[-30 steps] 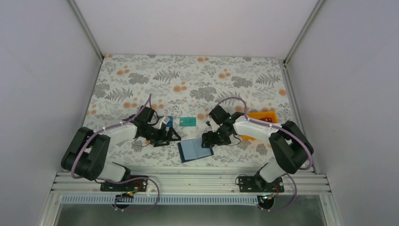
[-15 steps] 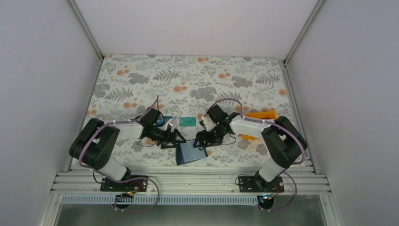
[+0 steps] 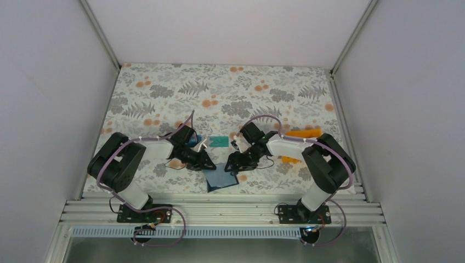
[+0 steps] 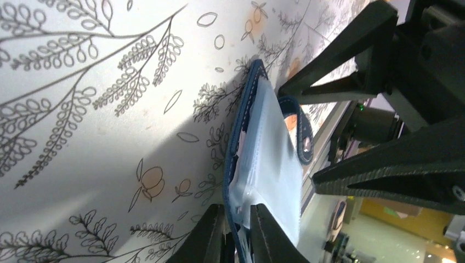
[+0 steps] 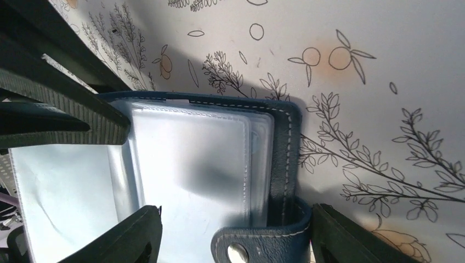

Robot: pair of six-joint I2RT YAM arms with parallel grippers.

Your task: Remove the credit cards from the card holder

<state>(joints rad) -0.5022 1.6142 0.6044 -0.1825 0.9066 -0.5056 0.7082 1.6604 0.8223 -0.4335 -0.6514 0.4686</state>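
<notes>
Card holder (image 3: 222, 178) lies open near table (image 3: 164, 93) front edge, between both grippers. Left wrist view alone shows left gripper (image 4: 237, 212) pinching holder's edge. Right wrist view shows right gripper (image 5: 236, 212) spread, astride snap tab (image 5: 257, 246). Teal card (image 3: 219, 141) just behind holder; bare cloth beyond.

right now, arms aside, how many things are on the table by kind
card holder: 1
cards: 2, a teal card and a blue card, the blue one partly hidden
bin: 1
total: 4
</notes>
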